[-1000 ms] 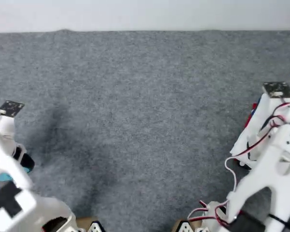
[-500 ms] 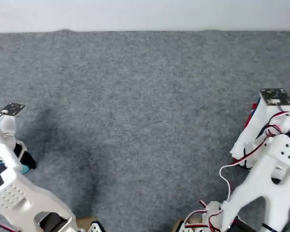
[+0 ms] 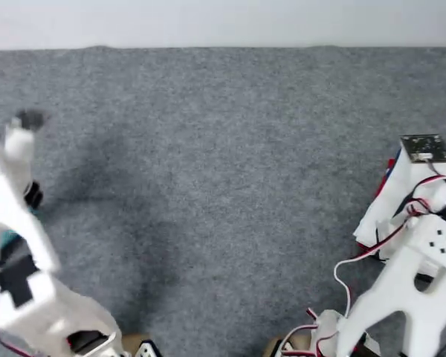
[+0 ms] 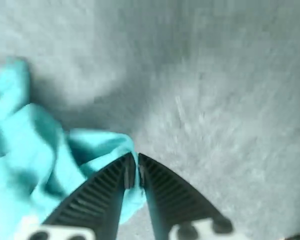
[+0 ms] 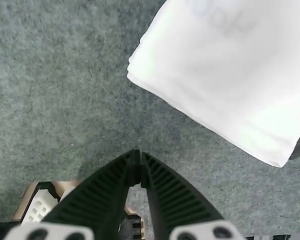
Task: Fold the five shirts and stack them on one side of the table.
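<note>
My left gripper (image 4: 135, 171) is shut on an edge of a crumpled turquoise shirt (image 4: 35, 150), which lies bunched on the grey felt beside the fingertips. In the high view the left arm (image 3: 15, 216) stands at the table's left edge, with a bit of turquoise (image 3: 8, 240) showing beside it. My right gripper (image 5: 138, 167) is shut with nothing in it, well above the felt. A folded white shirt (image 5: 225, 75) lies a short way beyond its tips. In the high view the right arm (image 3: 424, 245) covers most of that folded pile (image 3: 375, 217) at the right edge.
Grey felt (image 3: 223, 171) covers the table up to a pale wall at the back. Red and blue cloth edges (image 3: 390, 171) peek out of the pile under the white shirt. The arm bases (image 3: 297, 346) sit at the near edge.
The left arm has swung up and toward the far side of the table, carrying turquoise cloth with it. The right arm has barely shifted.
</note>
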Tool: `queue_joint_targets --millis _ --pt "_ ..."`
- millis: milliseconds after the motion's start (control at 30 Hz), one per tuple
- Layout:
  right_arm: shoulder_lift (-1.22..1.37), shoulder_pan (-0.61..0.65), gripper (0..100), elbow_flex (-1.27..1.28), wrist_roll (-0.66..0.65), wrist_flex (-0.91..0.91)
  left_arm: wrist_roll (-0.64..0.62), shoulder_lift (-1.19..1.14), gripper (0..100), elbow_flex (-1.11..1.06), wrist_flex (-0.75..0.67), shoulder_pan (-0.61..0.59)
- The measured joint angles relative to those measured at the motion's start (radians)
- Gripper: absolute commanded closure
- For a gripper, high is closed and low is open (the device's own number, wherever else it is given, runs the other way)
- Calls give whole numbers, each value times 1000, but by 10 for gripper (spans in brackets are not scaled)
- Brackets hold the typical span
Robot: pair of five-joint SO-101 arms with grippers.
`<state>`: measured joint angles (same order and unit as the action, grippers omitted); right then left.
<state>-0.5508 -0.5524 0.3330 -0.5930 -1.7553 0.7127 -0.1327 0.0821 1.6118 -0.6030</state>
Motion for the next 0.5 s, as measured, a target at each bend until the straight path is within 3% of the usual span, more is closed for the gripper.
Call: queue_joint_targets --millis 267,500 --pt "0 0 988 0 0 0 -354 278 995 207 -60 402" --pt "0 0 988 0 0 0 -506 305 995 511 -69 822"
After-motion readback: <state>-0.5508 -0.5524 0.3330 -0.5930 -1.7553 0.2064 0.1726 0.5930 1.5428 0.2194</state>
